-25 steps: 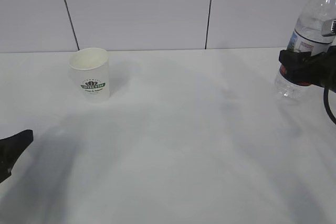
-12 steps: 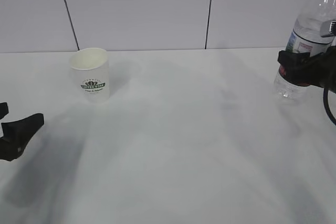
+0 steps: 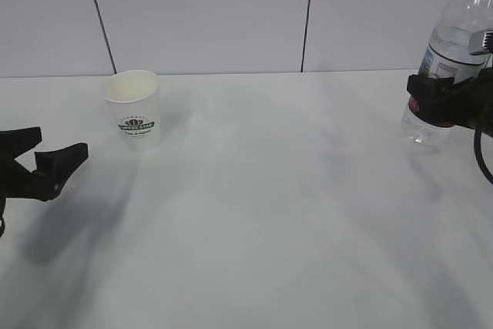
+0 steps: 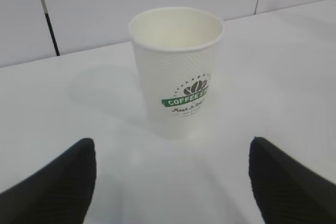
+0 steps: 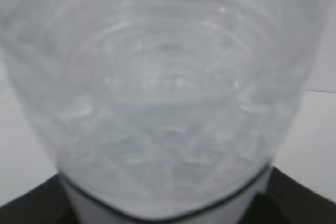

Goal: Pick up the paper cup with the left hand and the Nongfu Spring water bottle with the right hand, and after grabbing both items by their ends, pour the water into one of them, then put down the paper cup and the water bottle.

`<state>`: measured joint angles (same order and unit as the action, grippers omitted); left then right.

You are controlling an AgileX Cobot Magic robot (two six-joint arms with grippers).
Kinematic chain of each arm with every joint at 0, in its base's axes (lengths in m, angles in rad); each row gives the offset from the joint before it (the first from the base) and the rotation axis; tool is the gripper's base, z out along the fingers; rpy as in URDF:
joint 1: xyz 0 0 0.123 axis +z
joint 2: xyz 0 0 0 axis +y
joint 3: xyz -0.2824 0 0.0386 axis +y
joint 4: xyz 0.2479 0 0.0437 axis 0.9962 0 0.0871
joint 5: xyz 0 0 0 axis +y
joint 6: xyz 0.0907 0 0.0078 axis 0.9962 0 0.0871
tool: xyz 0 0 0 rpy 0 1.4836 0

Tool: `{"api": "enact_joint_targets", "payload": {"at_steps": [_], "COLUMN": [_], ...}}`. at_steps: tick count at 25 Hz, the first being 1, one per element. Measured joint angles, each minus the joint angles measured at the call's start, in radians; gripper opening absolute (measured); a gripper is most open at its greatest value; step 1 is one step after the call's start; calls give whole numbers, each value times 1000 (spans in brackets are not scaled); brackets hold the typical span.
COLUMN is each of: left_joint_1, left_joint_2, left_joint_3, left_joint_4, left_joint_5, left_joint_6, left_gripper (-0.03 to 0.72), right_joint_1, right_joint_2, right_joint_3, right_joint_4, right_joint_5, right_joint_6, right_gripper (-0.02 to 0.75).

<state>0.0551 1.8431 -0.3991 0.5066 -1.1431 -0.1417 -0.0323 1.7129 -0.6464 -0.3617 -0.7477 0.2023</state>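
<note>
In the exterior view, the paper cup (image 3: 132, 109) stands upright on the white table (image 3: 254, 213), at about ten o'clock from the table's middle, its green logo facing the camera. The left hand (image 3: 48, 156) enters from the left edge at about nine o'clock, low over the table, its two black fingers (image 3: 62, 163) spread wide with nothing between them. It sits near the cup, at about seven o'clock from it, and apart from it. At the right edge, about two o'clock from the middle, the Nongfu Spring water bottle (image 3: 451, 59) leans slightly, its top cut off by the upper edge. The right hand (image 3: 447, 102) is clenched around the bottle's lower half, over the label band; the bottle's clear base shows below the black fingers. Whether the base touches the table cannot be told. A grey panelled wall (image 3: 208, 13) stands behind.

In the left wrist view, the cup (image 4: 177, 72) stands upright at twelve o'clock, centred ahead of the released claw. Its inside looks empty. One black fingertip (image 4: 58, 187) shows at seven o'clock and the other at five o'clock, both well short of the cup.

In the right wrist view, the bottle (image 5: 163, 93) fills nearly the whole picture, blurred and very close, its ribbed clear wall visible. Dark gripper parts (image 5: 294, 198) frame it at five and seven o'clock. The water cannot be made out clearly here.
</note>
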Motion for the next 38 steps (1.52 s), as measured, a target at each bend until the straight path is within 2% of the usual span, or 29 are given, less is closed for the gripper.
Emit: {"api": "enact_joint_targets", "payload": {"at_steps": [13, 25, 33, 38], "left_joint_1": [0, 0, 0, -46], "left_joint_2": [167, 305, 347, 384], "left_joint_3": [-170, -352, -371, -393], "left_joint_4": [102, 175, 172, 165], "left_joint_5": [1, 5, 20, 28], "left_joint_6": [-128, -141, -141, -129], "left_gripper": [692, 687, 687, 686], "right_joint_1": [0, 0, 0, 0], "right_joint_2": [0, 0, 0, 0], "right_joint_3": [0, 0, 0, 0], "right_joint_4": [-1, -1, -1, -1], "right_joint_5": [0, 0, 0, 0], "right_joint_6": [0, 0, 0, 0], "right_gripper": [459, 459, 459, 459]}}
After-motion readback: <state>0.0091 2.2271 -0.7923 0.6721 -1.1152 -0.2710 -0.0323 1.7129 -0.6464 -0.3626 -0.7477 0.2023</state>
